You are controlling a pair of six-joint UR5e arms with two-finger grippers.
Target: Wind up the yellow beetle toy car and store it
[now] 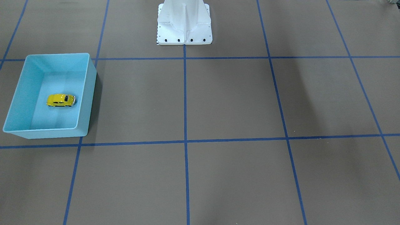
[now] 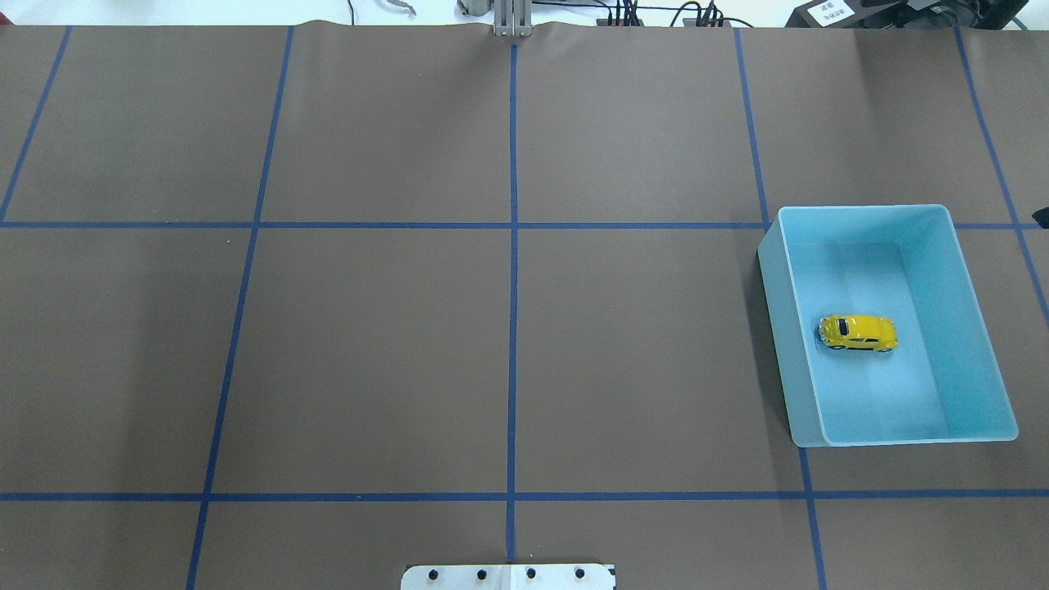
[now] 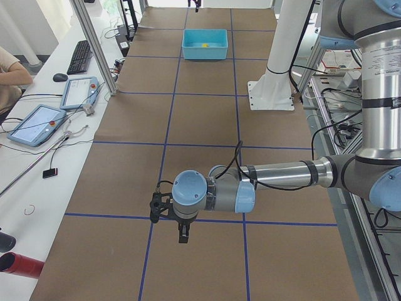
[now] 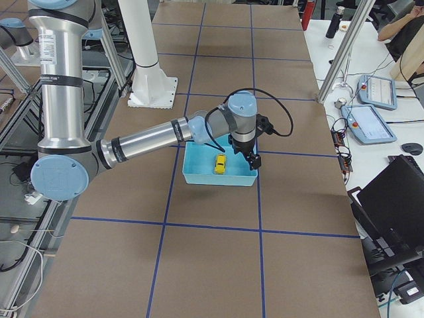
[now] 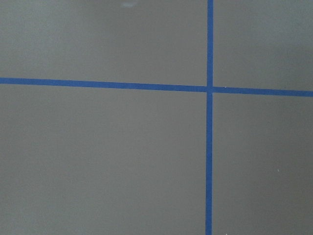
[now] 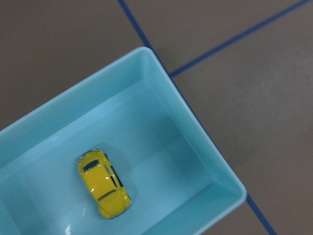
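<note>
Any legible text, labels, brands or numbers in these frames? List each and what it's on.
No text here is legible.
White label on the dark equipment beyond the table's far edge: dark print, too small and blurred to read.
Pendant screens on the side desk: content too small to read.
Yellow beetle toy car: no lettering or badge visible.
Blue bin: no label visible.

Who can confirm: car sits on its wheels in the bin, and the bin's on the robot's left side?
Not quite. The car does sit on its wheels in the bin, but the bin is on the robot's right side, as the overhead view shows.
</note>
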